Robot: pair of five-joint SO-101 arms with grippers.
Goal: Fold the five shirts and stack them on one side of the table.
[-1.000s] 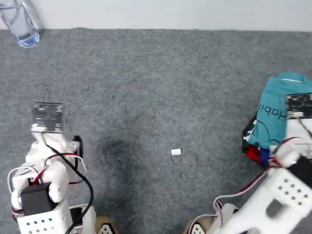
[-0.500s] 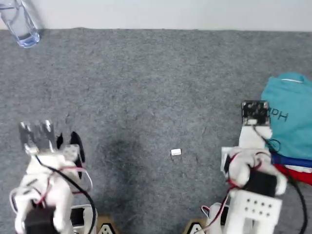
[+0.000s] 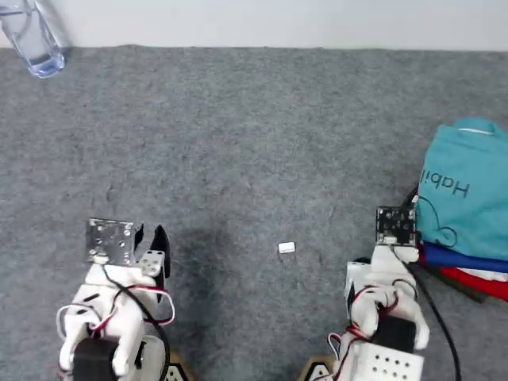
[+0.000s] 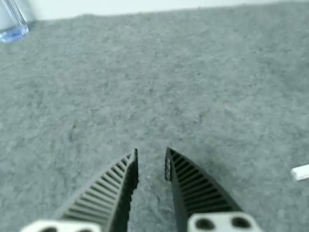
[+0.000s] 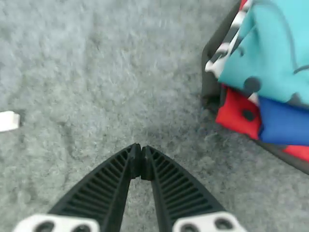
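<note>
Shirts [image 3: 464, 230] lie folded in one stack at the right edge of the bench [image 3: 262, 127], just beside the right arm. From the high view the stack reads as a teal shirt [image 3: 460, 194] on top, with a blue shirt [image 3: 468, 259] and a red shirt [image 3: 480, 281] peeking out beneath it.

The right wrist view adds detail at the stack's corner: a black-and-white striped shirt [image 5: 231, 46] tucked under the teal one, and a dark bottom layer [image 5: 208, 82] (what it is cannot be told). That view also shows the right gripper [image 5: 140, 157] with its tips pressed together and nothing between them, over bare surface near the stack.

The left wrist view shows the left gripper [image 4: 150, 164] parted by a narrow gap and empty, well apart from the stack. A small white tag [image 3: 286, 248] lies between the two arms.

Grey, carpet-like fabric covers the bench. A clear container [image 3: 32, 40] stands at its far left corner, against a plain white wall [image 3: 278, 22].
</note>
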